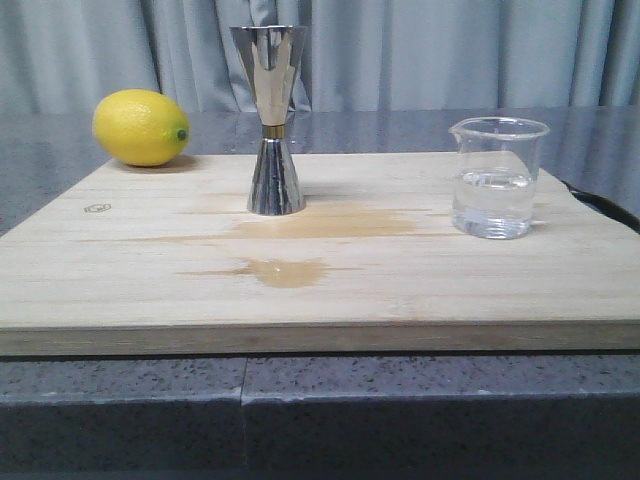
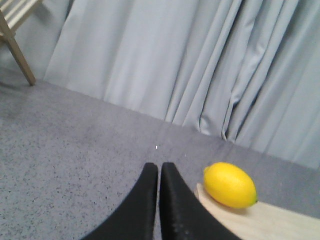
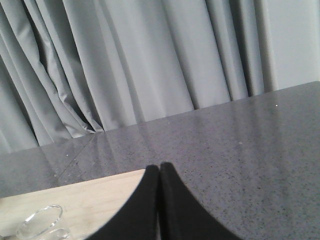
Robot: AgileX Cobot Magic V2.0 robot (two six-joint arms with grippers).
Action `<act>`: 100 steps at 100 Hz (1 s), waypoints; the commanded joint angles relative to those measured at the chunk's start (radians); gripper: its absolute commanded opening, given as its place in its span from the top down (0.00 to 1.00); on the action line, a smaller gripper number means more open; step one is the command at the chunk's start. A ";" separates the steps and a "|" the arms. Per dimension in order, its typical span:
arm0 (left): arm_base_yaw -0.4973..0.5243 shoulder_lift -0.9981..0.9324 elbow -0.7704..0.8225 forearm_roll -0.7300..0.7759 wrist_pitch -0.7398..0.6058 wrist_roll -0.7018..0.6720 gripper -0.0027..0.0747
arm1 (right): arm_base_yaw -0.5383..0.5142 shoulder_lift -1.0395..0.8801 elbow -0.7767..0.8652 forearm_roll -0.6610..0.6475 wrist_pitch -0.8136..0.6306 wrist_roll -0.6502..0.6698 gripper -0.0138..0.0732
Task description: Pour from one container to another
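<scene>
The clear glass beaker [image 1: 497, 177], partly filled with clear liquid, stands on the right of the wooden board [image 1: 150, 280]; its rim [image 3: 40, 222] shows in the right wrist view. The tall steel jigger [image 1: 271, 118] with a gold waist band stands upright at the board's middle back. Neither gripper appears in the front view. My left gripper [image 2: 159, 167] is shut and empty, hovering over the grey counter near the board's corner. My right gripper [image 3: 159, 167] is shut and empty above the counter off the board's right side, apart from the beaker.
A yellow lemon [image 1: 141, 127] lies at the board's back left corner, also seen as the lemon [image 2: 230, 184] beside the left fingers. Wet stains [image 1: 290, 270] mark the board in front of the jigger. Grey curtains [image 1: 450, 50] hang behind the speckled counter [image 1: 120, 390].
</scene>
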 commanded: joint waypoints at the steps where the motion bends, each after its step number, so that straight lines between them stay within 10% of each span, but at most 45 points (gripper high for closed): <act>1: -0.009 0.123 -0.126 -0.019 0.084 0.071 0.99 | -0.009 0.092 -0.120 -0.003 0.074 0.002 0.92; 53: -0.009 0.661 -0.295 -0.904 0.494 1.114 0.99 | 0.057 0.500 -0.315 0.210 0.332 -0.255 0.91; 77: -0.009 0.796 -0.295 -1.030 0.667 1.403 0.98 | 0.127 0.588 -0.315 0.225 0.274 -0.266 0.55; 100: -0.009 0.877 -0.295 -1.093 0.748 1.558 0.58 | 0.208 0.638 -0.292 0.225 0.126 -0.266 0.39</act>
